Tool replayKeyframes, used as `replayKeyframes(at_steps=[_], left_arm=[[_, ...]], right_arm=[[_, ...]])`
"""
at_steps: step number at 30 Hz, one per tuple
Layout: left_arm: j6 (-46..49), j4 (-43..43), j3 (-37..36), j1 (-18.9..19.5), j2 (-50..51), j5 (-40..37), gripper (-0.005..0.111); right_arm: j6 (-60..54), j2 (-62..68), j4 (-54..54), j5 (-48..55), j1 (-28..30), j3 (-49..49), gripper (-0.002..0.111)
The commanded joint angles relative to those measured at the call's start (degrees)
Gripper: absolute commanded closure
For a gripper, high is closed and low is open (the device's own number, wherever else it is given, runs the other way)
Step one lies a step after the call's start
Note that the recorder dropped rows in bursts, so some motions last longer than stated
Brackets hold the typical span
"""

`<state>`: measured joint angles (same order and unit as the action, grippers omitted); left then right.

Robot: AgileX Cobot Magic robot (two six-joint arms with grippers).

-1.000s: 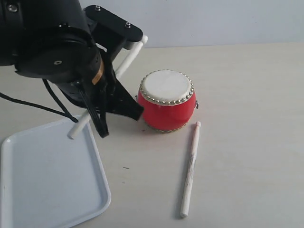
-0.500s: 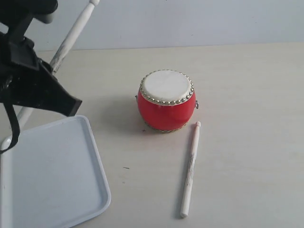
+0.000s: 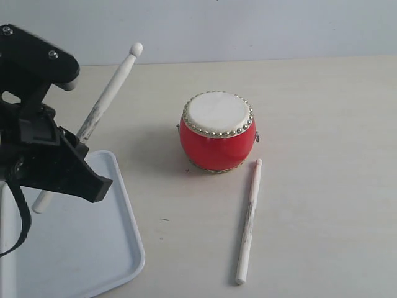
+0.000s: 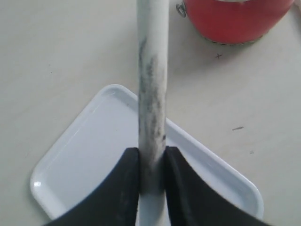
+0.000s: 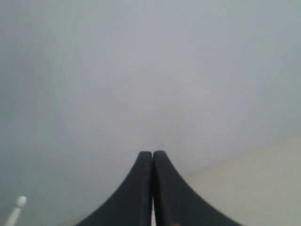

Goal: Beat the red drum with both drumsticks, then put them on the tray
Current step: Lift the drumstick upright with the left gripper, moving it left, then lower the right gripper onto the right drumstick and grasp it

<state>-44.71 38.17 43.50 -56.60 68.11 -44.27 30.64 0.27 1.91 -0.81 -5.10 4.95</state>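
Beige tabletop [image 3: 322, 155]: left gripper [image 4: 152, 155] pinching drumstick [image 4: 152, 70]; lower flat onto tray [image 3: 93, 248], eight o'clock of red drum [image 3: 217, 146]; right gripper [image 5: 153, 157] pressed together.

Red drum [image 3: 217, 150], cream skin, gold studs — white tray [image 3: 77, 251] — pale, dark-scuffed drumsticks [image 3: 249, 217].

My left arm [image 3: 37, 68] sits at the left edge of the exterior view, with the black wrist block up top and the fingers [image 3: 74, 177] angling down and to the right. My left gripper [image 4: 152, 157] is clamped on a drumstick [image 4: 151, 70], one pad on each side of the shaft near its middle, so the stick pokes out tilted with the knob end up. My right gripper [image 5: 152, 157] is pinched all the way closed, tips touching and holding nothing. Only its wrist view catches it.
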Motion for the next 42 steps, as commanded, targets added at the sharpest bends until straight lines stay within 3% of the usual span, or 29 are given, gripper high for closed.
replayKeyframes(at_steps=[1,10,22,26,32,42], left_arm=[[-0.7,-0.5,-0.3,-0.2,-0.4,1.2,0.107],[-0.8,-0.6,-0.4,-0.2,-0.4,3.8,0.107],[-1.1,-0.8,-0.3,-0.2,-0.4,4.0,0.107],[-1.2,-0.8,-0.3,-0.2,-0.4,4.0,0.107],[-1.8,-0.8,-0.3,-0.2,-0.4,4.0,0.107],[-1.8,-0.8,-0.3,-0.2,-0.4,4.0,0.107]], right_arm=[[-2.9,4.3,1.8,5.1,-6.7,10.4,0.108],[-26.0,33.5,-15.0,18.6,-20.3,28.0,0.108],[-26.4,72.2,-10.4,42.3,-22.2,47.0,0.108],[-21.5,79.8,-5.5,44.6,-22.2,48.1,0.096],[-19.4,88.9,-6.6,43.6,-22.2,48.1,0.060],[-16.0,98.0,-9.4,36.2,-22.2,48.1,0.057]])
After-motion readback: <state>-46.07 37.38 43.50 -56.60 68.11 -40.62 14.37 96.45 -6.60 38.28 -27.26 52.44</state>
